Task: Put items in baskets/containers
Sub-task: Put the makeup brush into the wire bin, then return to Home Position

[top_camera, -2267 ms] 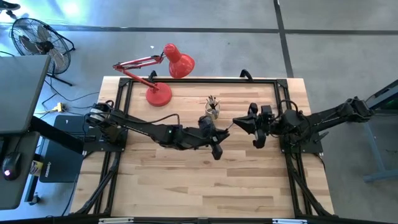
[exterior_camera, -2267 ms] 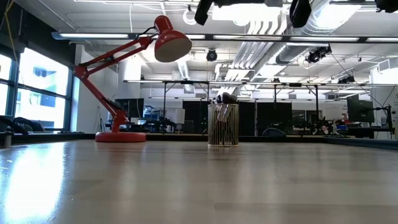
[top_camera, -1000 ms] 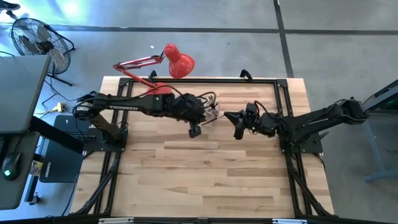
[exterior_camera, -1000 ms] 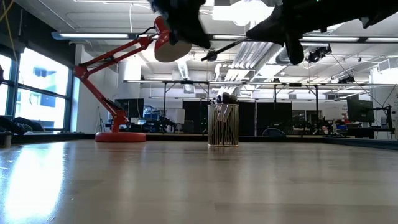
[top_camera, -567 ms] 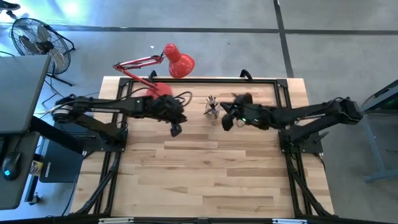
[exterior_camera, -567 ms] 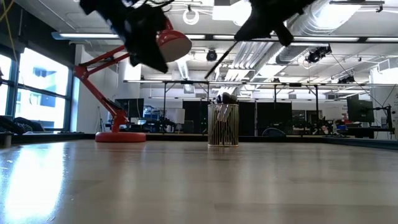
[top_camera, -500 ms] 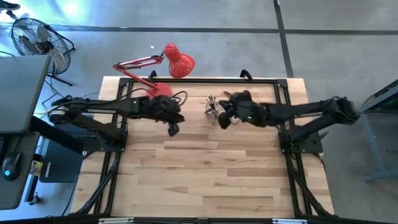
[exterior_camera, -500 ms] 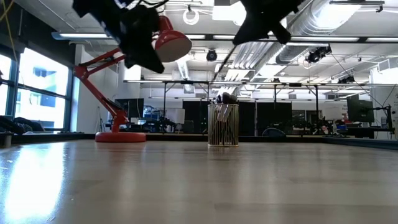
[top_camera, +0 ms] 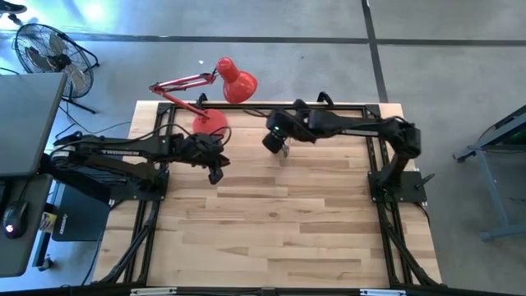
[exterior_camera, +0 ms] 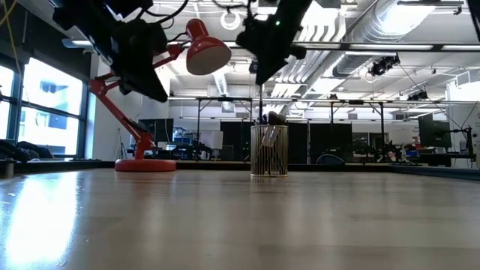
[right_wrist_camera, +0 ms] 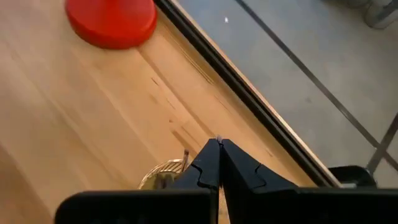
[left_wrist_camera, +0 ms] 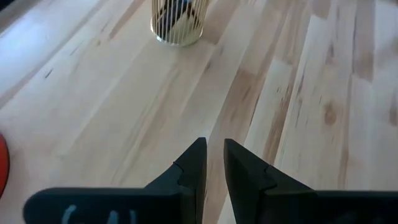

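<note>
The gold metal wire cup (exterior_camera: pixel 268 150) stands on the far middle of the table and holds several brushes, their tips (exterior_camera: pixel 271 118) above the rim. My right gripper (exterior_camera: pixel 261 71) hovers straight over the cup (top_camera: pixel 283 151), shut on one thin brush (exterior_camera: pixel 261 94). In the right wrist view the cup's rim (right_wrist_camera: pixel 160 175) shows just below the fingers. My left gripper (top_camera: pixel 215 173) hangs to the cup's left, above the table, narrowly open with nothing between its fingers (left_wrist_camera: pixel 211 155). The cup (left_wrist_camera: pixel 179 22) lies ahead of it. My right gripper pinches the thin brush between its two fingers, coming from above and pointing down. A short end of the brush (right_wrist_camera: pixel 218 139) pokes out past the fingertips. The brush hangs upright below the gripper, and its lower end (exterior_camera: pixel 261 116) reaches down among the brush tips at the cup's rim.
A red desk lamp stands on the far left of the table, its base (top_camera: pixel 209 123) near my left arm and its shade (exterior_camera: pixel 208 51) high beside the cup. A dark frame rail (right_wrist_camera: pixel 249 93) runs along the far edge. Bare wooden table (top_camera: pixel 271 230) stretches toward the near side.
My right gripper has carried the brush toward the table's left and far edge until it stands over the cup. It has tipped down, so the brush has gone from slanting to upright. My left gripper has drawn back toward the table's left edge, away from the cup.
</note>
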Controlling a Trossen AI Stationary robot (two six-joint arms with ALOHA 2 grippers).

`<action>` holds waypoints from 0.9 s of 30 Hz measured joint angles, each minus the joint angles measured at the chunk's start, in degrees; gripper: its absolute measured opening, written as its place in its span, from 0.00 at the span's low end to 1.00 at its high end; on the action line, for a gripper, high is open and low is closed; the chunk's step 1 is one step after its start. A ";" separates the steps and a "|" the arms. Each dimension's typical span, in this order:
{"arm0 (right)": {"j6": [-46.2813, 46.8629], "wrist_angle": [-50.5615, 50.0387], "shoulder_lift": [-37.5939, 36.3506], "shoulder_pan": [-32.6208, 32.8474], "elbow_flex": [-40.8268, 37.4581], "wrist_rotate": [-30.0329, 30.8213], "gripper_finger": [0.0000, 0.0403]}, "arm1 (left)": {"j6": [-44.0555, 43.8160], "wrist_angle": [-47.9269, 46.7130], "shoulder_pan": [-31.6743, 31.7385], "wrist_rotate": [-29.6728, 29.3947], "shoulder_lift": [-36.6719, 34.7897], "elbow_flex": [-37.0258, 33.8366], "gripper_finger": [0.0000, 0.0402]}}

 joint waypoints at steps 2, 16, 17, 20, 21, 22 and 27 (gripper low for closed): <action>-1.58 -0.94 2.63 -0.95 2.25 -1.15 0.00 | -0.14 0.13 0.00 0.00 -0.61 -0.29 0.13; 3.69 7.94 8.21 -2.63 -6.68 -9.95 0.00 | 0.45 -3.22 0.00 1.09 -0.70 -0.99 0.13; 3.79 8.53 8.14 -2.65 -7.15 -10.75 0.00 | 0.47 -3.14 0.00 1.07 -0.70 -0.99 0.13; 5.78 8.68 7.86 -2.65 -7.44 -10.74 0.02 | 0.47 -3.16 0.00 1.06 -0.70 -0.99 0.13; 6.24 8.66 7.80 -2.63 -7.47 -10.88 0.04 | 0.47 -3.18 0.00 1.05 -0.70 -0.99 0.13; 6.28 8.68 7.62 -2.63 -7.50 -11.01 0.06 | 0.47 -3.16 0.00 1.05 -0.70 -0.99 0.13; 5.83 8.51 5.89 -2.57 -7.63 -11.27 0.17 | 0.41 -2.87 0.00 1.04 -0.68 -0.99 0.13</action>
